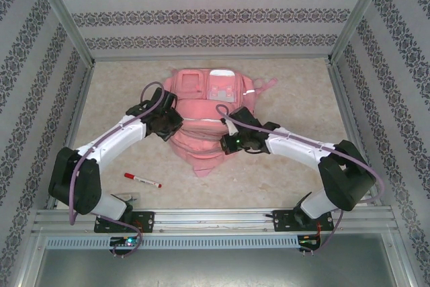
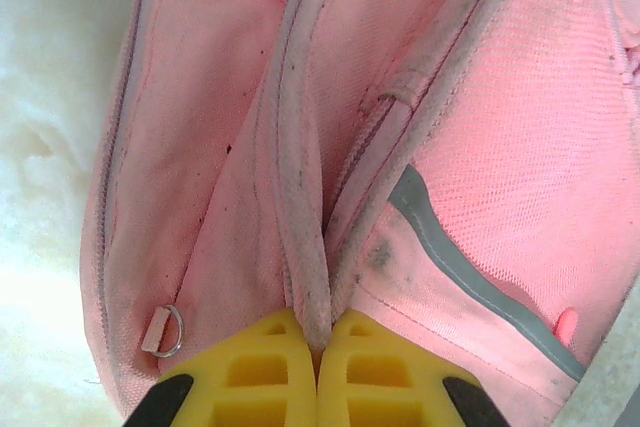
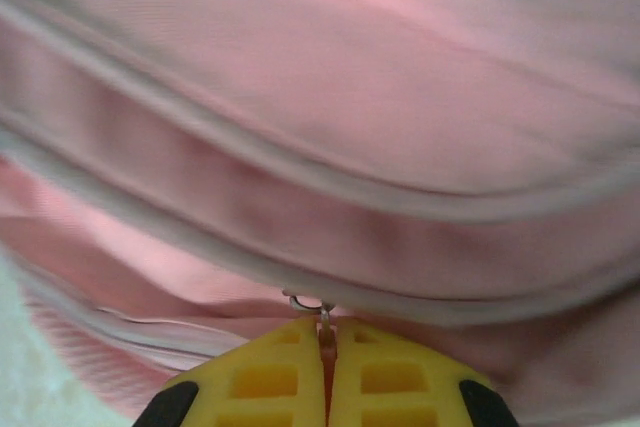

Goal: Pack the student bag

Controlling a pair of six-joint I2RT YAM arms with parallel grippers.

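Note:
The pink student bag (image 1: 201, 122) lies flat in the middle of the table, its clear window pocket (image 1: 220, 85) at the far end. My left gripper (image 1: 169, 126) is at the bag's left side. In the left wrist view its yellow fingers (image 2: 270, 367) are shut on a grubby piped edge (image 2: 300, 247) of the bag. My right gripper (image 1: 230, 143) sits on the bag's near right part. There its fingers (image 3: 385, 377) are shut on a small metal zip pull (image 3: 322, 319) hanging under a pale zip line (image 3: 330, 292).
A red and white pen (image 1: 142, 179) lies on the table in front of the bag, near the left arm. Patterned walls and metal posts close in the table on three sides. A D-ring (image 2: 170, 330) and a grey reflective strip (image 2: 470, 282) sit on the bag.

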